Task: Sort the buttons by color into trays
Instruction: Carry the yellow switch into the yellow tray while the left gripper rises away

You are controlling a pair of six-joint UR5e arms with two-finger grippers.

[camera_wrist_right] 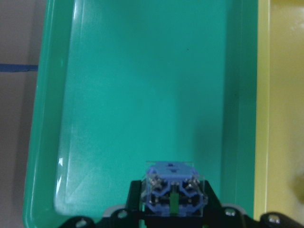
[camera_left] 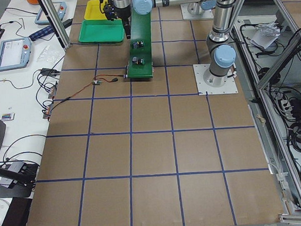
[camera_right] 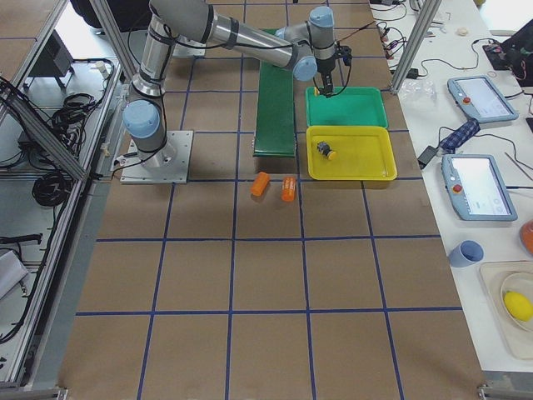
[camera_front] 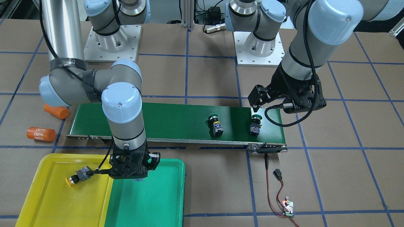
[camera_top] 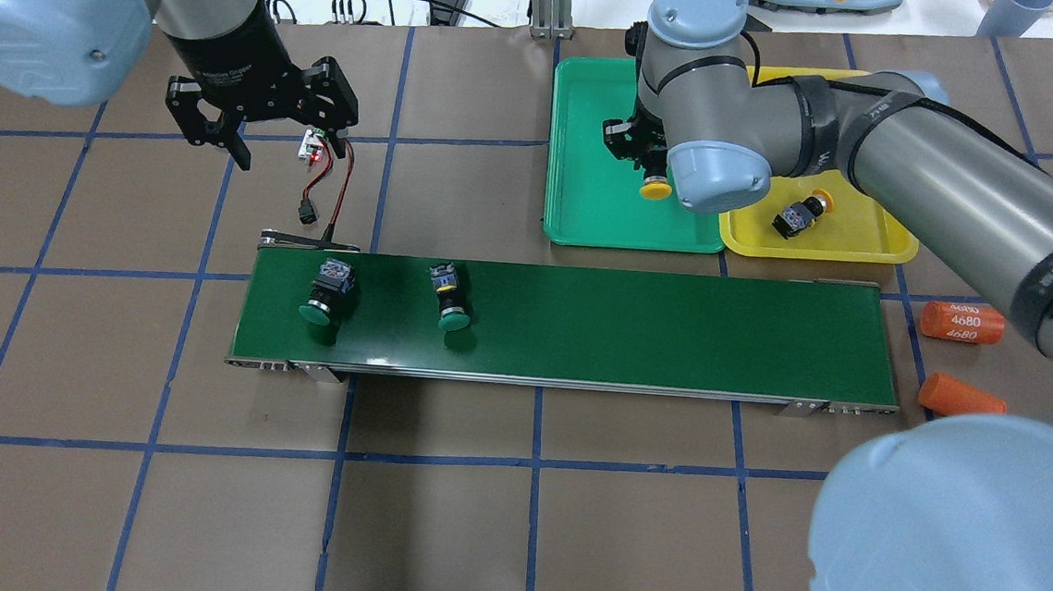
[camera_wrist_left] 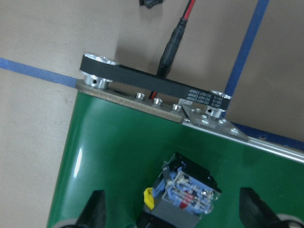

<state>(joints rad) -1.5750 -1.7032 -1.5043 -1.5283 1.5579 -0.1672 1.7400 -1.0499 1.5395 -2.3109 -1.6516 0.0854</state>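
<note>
Papered table (camera_top: 436,530) | right gripper (camera_top: 640,160) clamped on yellow button (camera_top: 655,190) over green tray (camera_top: 590,189) | left gripper (camera_top: 265,120) fingers apart above green button (camera_top: 328,291) on belt (camera_top: 672,333) | risk: release here misfiles it; yellow tray (camera_top: 855,235) sits just beside

A long dark-green conveyor belt (camera_top: 580,322) lies across the surface (camera_top: 436,530), which is covered in brown paper with a grid of blue tape. Off the belt's end on the robot's right lie two orange cylinders, close to each other: one marked 4680 (camera_top: 962,322) and a plain one (camera_top: 962,395). At the belt's other end, red and black wires (camera_front: 267,183) run to a small circuit board (camera_front: 288,208). Two teach pendants (camera_right: 476,185) and a blue cup (camera_right: 467,253) sit on a side bench.
</note>
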